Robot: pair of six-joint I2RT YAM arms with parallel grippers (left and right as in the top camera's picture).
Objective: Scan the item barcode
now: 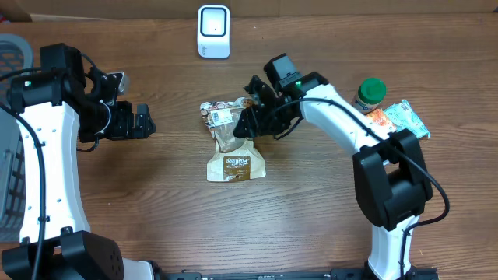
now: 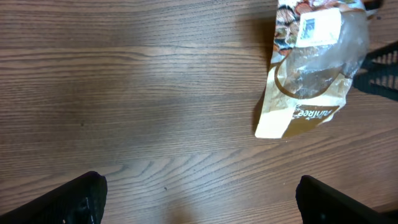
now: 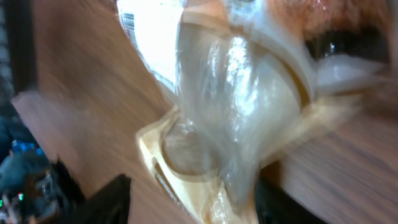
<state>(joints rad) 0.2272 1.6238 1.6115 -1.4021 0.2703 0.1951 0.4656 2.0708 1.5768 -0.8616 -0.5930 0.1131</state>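
Right wrist view: right gripper (image 3: 193,202) is sitting right on top of the pouch (image 3: 236,93), jaws standing apart and straddling it. Wood is showing between the 7 o'clock finger and the film, so it's reading as unclamped, with nothing held. The frame is smearing, so contact at the other finger is unclear.

Left wrist view: left gripper (image 2: 199,202) is hanging wide open over bare table (image 2: 124,93) and carrying nothing. The pouch is lying off at its 1 o'clock, well apart.

Overhead: the pouch is lying flat mid-table, tan printed end pointing to 6 o'clock. The white label (image 1: 220,115) is facing up at the 12 o'clock end. The right gripper is sitting at the pouch's 2 o'clock corner, the left one at its 9 o'clock. The scanner (image 1: 213,31) is standing at the pouch's 12 o'clock, well apart, near the far edge. A green-lidded jar (image 1: 369,95) and packets (image 1: 398,118) are lying out at 3 o'clock, with a basket (image 1: 12,54) at 10 o'clock.

Handling, as a guess:
- The pouch is looking light, soft and crinkly, and the clear window is looking slick.
- It's likely going to sag and curl once lifted, and the contents are looking crushable.
- The best hold is looking like a flat sealed edge, at the side or the 6 o'clock end.
- That means pinching film only and keeping fingers off the label, so it's facing the scanner flat.
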